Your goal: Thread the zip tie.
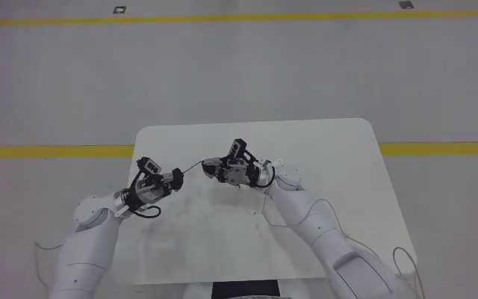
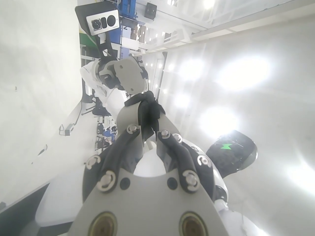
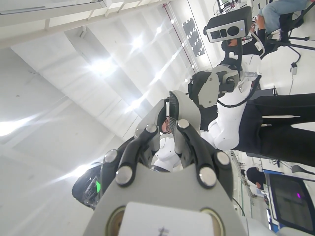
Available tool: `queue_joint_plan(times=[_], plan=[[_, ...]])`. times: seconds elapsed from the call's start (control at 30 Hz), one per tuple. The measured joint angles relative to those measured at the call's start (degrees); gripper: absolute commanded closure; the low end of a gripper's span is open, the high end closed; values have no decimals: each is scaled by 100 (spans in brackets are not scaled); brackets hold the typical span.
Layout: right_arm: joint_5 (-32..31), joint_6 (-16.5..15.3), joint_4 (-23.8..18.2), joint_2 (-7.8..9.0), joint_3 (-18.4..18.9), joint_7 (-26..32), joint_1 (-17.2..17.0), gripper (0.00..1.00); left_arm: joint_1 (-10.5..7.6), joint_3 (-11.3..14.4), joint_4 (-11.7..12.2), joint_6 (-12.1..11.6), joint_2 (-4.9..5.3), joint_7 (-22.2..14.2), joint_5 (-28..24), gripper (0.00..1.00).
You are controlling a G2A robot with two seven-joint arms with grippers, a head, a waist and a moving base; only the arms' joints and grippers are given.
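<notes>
The zip tie [image 1: 193, 166] is a thin dark strand held in the air above the white table [image 1: 336, 157], spanning the gap between both grippers. My left gripper [image 1: 178, 177] is shut on its near-left end; in the left wrist view a black piece sticks out between the closed fingertips of that gripper [image 2: 145, 105]. My right gripper [image 1: 210, 169] is shut on the other end, and its pads [image 3: 172, 110] are nearly together in the right wrist view. Each wrist view shows the opposite gripper close ahead: the right one [image 2: 121, 81] and the left one [image 3: 205, 90].
The white table's rounded edge [image 1: 142, 138] lies on the left, with grey floor and a yellow line [image 1: 60, 151] beyond. A person in dark trousers [image 3: 275, 128] stands beyond the robot's left arm, away from the zip tie.
</notes>
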Motion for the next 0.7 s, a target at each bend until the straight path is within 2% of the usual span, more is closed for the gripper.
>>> queue_joint_plan(times=[0.1,0.3,0.53,0.7], plan=[[13,-12,31,3,-12,0,17,85,-12,44,16,-7,13,-10,-23,100],[25,-36,86,9,-42,-1,48,92,-28,110,38,35,37,-53,-168,100],[53,-59,156,18,-63,10,78,83,-57,153,76,1,74,-33,-203,100],[69,-78,171,25,-71,10,87,91,-80,189,109,-13,98,-25,-222,100]])
